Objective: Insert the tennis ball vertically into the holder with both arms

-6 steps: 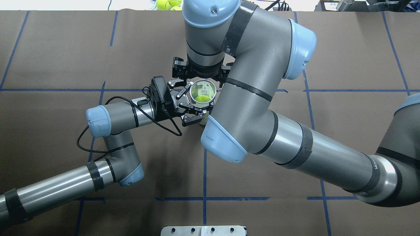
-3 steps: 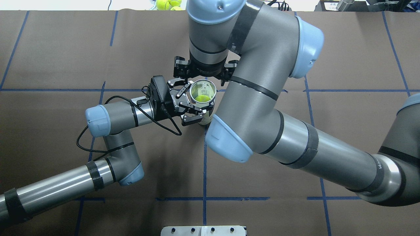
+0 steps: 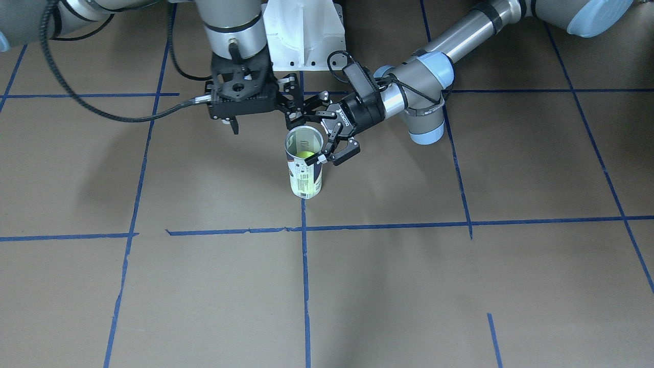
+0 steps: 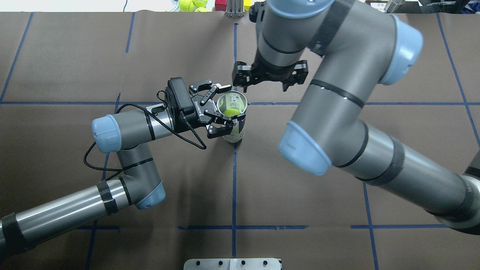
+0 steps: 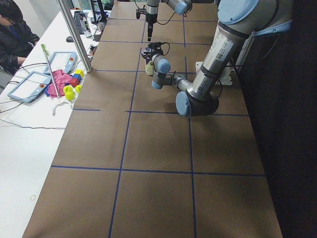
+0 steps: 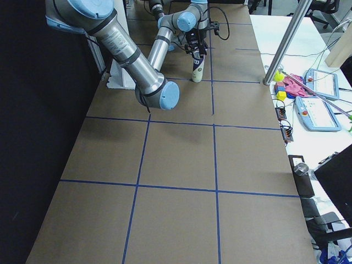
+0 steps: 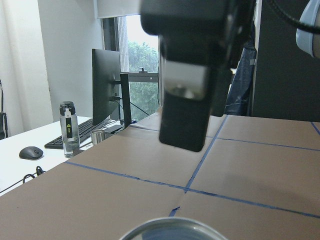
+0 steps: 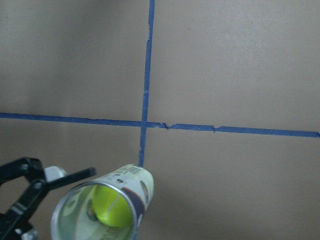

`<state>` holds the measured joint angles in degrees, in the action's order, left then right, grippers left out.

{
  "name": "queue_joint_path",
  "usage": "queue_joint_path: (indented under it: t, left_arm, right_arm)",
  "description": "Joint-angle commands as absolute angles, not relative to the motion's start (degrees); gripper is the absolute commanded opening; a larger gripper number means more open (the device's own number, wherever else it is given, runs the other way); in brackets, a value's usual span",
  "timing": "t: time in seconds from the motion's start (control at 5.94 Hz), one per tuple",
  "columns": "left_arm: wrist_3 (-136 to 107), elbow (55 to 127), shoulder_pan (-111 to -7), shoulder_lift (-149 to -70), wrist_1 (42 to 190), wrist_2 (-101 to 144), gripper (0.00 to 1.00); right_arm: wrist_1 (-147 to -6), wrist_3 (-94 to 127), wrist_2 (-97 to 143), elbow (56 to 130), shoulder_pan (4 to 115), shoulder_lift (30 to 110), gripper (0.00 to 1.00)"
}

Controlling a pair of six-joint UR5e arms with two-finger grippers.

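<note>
The holder [image 4: 233, 127] is a clear can with a printed label. It stands upright on a blue tape line [image 3: 305, 179], and a yellow-green tennis ball [image 4: 230, 111] lies inside it [image 8: 112, 205]. My left gripper [image 4: 224, 108] reaches in level from the left. It is open, with one finger on each side of the can near its rim [image 3: 304, 129]. My right gripper [image 3: 250, 102] points down, open and with nothing in it. It hangs higher than the can and off to its right side. The can's rim [image 7: 170, 234] fills the bottom edge of the left wrist view.
The white pedestal base [image 3: 304, 36] stands on the near side of the can. Spare tennis balls [image 4: 192, 4] and coloured blocks lie past the far table edge. A side bench holds tablets [image 6: 322, 104], with a metal pole [image 6: 286, 47] at its corner. A person [image 5: 12, 29] sits there.
The right arm rose and swung away to the right from over the can. The left gripper's fingers spread wider around the can. The ball stayed inside.
</note>
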<state>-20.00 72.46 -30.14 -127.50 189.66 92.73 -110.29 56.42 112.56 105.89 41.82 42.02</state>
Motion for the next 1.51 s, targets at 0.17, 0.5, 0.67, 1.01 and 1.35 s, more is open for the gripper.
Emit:
queue_joint_path:
  t: [0.17, 0.5, 0.67, 1.01, 1.35]
  left_arm:
    - [-24.41, 74.53, -33.9, -127.53, 189.49, 92.72, 0.9]
    - [-25.13, 74.88, -38.73, -127.18, 187.31, 92.81, 0.92]
    - [-25.14, 74.8, -40.76, -125.0, 186.42, 92.81, 0.93]
    - [-24.87, 74.79, -45.51, -120.16, 181.09, 93.69, 0.96]
    - [-24.35, 74.79, -51.65, -114.72, 175.73, 96.58, 1.0]
  right_arm:
    - [-110.13, 43.29, 117.32, 109.07, 49.54, 49.82, 1.0]
    - [-109.51, 30.66, 119.35, 109.42, 55.43, 56.3, 1.0]
    - [-109.51, 23.97, 120.49, 109.42, 58.68, 59.56, 1.0]
    - [-107.51, 9.65, 122.93, 109.25, 66.4, 69.03, 1.0]
    - [-103.28, -2.75, 127.16, 108.9, 74.58, 78.36, 1.0]
